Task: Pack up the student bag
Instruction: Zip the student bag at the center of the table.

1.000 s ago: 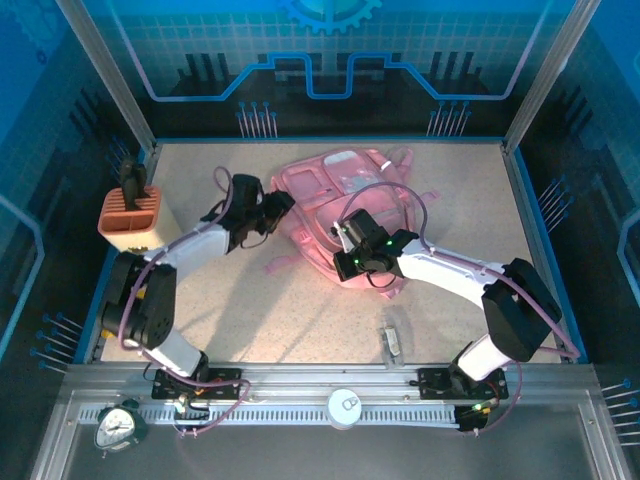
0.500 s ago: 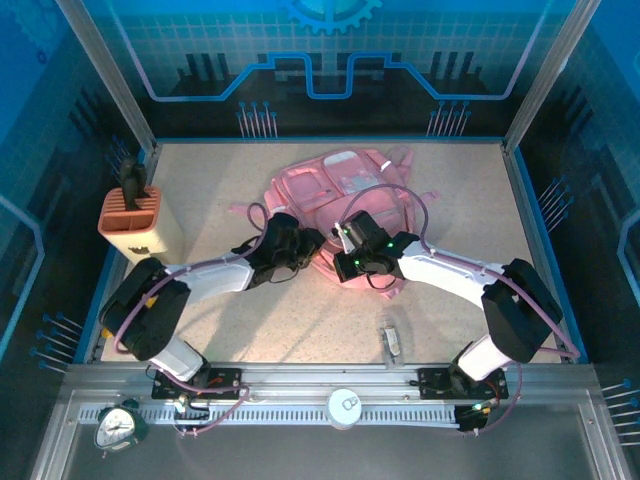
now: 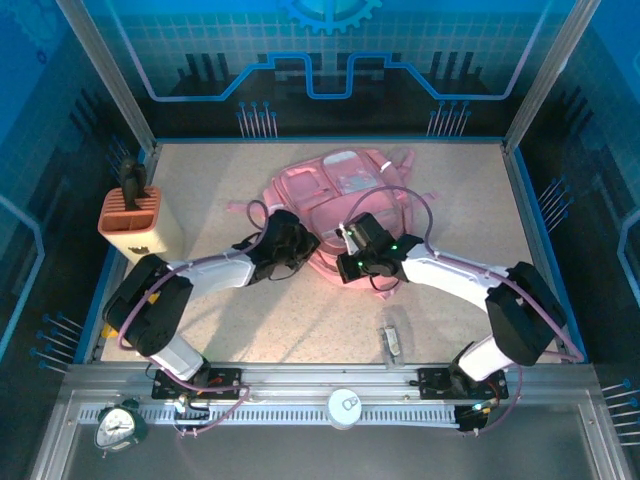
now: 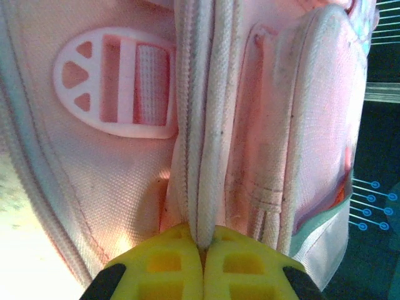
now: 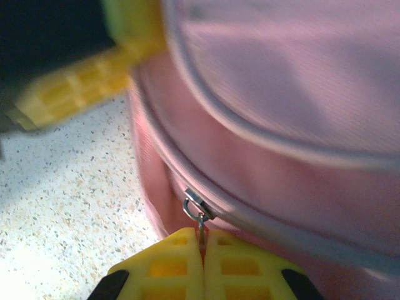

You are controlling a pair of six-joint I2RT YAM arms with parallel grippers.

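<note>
From above, the pink backpack point(image 3: 345, 185) is lying flat toward the back middle of the tabletop point(image 3: 250, 330). The left tool point(image 3: 303, 243) and the right tool point(image 3: 347, 252) are meeting at its near edge. An orange pen holder point(image 3: 132, 215) is standing at the left edge, and a small grey item point(image 3: 390, 340) is lying near the front, well apart from the backpack.

At the left wrist, the left tool point(image 4: 203, 242) is clenching a cream seam point(image 4: 203, 125) of the backpack, beside a white buckle point(image 4: 115, 90).

At the right wrist, the right tool point(image 5: 201, 239) is pinching the metal zipper pull point(image 5: 199, 209), with the zipper looking closed.

Packing seems to be barely starting. The backpack is being held for unzipping, and nothing appears to be going inside yet.
</note>
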